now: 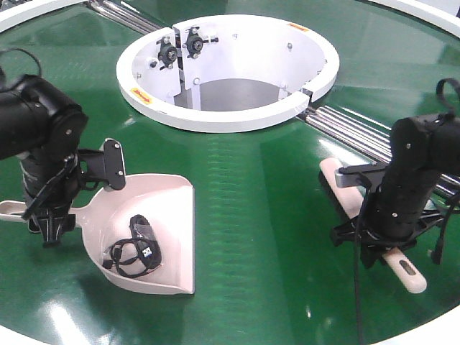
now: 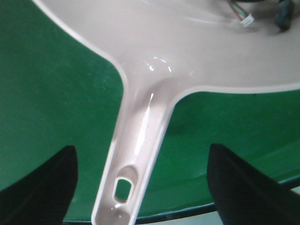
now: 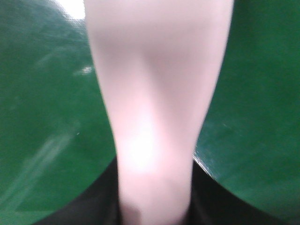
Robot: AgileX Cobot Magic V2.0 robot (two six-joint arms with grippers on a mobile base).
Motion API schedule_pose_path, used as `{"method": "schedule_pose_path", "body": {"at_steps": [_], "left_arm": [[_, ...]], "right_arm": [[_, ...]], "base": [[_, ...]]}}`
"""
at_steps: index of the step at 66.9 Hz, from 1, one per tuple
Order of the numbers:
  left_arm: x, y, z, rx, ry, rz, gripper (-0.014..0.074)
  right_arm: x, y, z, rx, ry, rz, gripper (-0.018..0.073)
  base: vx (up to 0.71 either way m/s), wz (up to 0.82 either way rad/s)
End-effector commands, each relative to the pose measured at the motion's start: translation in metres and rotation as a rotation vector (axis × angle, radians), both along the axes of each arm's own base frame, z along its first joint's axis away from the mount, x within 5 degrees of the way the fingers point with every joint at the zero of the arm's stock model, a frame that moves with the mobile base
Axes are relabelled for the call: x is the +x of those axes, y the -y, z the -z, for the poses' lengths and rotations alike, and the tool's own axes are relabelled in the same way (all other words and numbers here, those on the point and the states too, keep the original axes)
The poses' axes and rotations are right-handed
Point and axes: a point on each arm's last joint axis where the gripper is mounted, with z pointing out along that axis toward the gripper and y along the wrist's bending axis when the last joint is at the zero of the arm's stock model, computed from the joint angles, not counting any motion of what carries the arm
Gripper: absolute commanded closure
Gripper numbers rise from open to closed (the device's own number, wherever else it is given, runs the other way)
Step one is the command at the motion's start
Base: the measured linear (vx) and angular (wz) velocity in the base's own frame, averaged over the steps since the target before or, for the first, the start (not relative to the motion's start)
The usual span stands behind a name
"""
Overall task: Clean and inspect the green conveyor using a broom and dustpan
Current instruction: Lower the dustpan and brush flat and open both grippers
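though hidden frontally, dustpan handle's hole

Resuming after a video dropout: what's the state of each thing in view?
dustpan: flat on the green conveyor, loaded.
black cable: coiled inside the dustpan.
broom: low over the conveyor, handle gripped.
left gripper: open, straddling the dustpan handle.
right gripper: shut on the broom handle.
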Motion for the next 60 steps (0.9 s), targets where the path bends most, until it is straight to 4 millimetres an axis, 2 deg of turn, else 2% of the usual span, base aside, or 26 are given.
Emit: {"method": "schedule_pose_path", "body": {"at_steps": [1,12,31,36,45,60], "left_arm": [[-0.008,0.003,-0.033,-0.079,0.107,-0.01,0.0052],[-0.015,0.001,-0.048,-0.115,0.156,-0.009,0.0052],[-0.017,0.001,-0.053,-0.128,0.176,-0.007,0.0052],[-0.017,0.001,-0.053,-0.133,0.175,-0.008,0.0052],[-0.017,0.001,-0.053,-0.133,0.175,-0.008,0.0052],[-0.018,0.001,-0.053,-0.135,0.172,-0.01,0.0052]], "right_arm": [[0.005,0.001,-0.007,0.005,0.041,0.002,0.0481],[0.007,0.0,0.0,0.005,0.034,0.014,0.0399],[0.009,0.0,0.0,0.004,0.057,0.016,0.0109],[0.01,0.001,-0.003,-0.007,0.071,0.007,0.006],[0.009,0.003,-0.019,-0.01,0.146,-0.002,0.0006],[0.001,0.009,-0.059,-0.04,0.312,-0.034,0.0004]], "base": [[0.0,0.0],[0.0,0.0],[0.0,0.0],[0.0,0.0],[0.0,0.0],[0.0,0.0]]}}
